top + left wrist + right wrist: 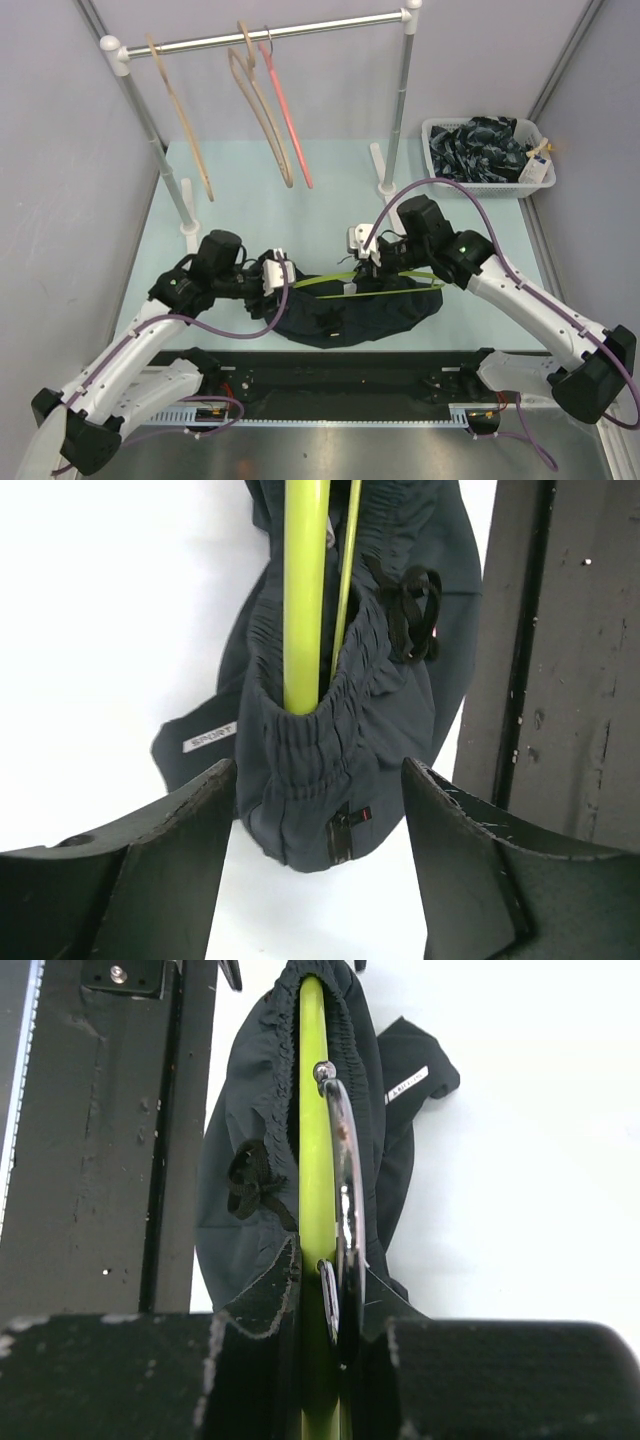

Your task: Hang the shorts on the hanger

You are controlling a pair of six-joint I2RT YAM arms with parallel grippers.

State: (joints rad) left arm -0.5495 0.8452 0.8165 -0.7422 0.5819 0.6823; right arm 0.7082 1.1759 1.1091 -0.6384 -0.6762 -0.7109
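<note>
The dark navy shorts [345, 312] lie on the table near the front edge, with the lime-green hanger [385, 279] pushed into their waistband. My right gripper [330, 1280] is shut on the hanger [316, 1160] at its neck, beside the metal hook [340, 1150]; the shorts [245, 1230] hang around the hanger arm beyond it. My left gripper [318, 772] is open. The left end of the gathered waistband [310, 780] sits between its fingers without being pinched. The hanger arm [305, 600] enters the waistband there. A white label [210, 737] shows on the fabric.
A clothes rail [280, 33] at the back carries beige wooden hangers [262, 105] and a pink hanger [288, 115]. A white basket [485, 155] of dark clothes sits at the back right. A black strip [350, 375] runs along the table's near edge.
</note>
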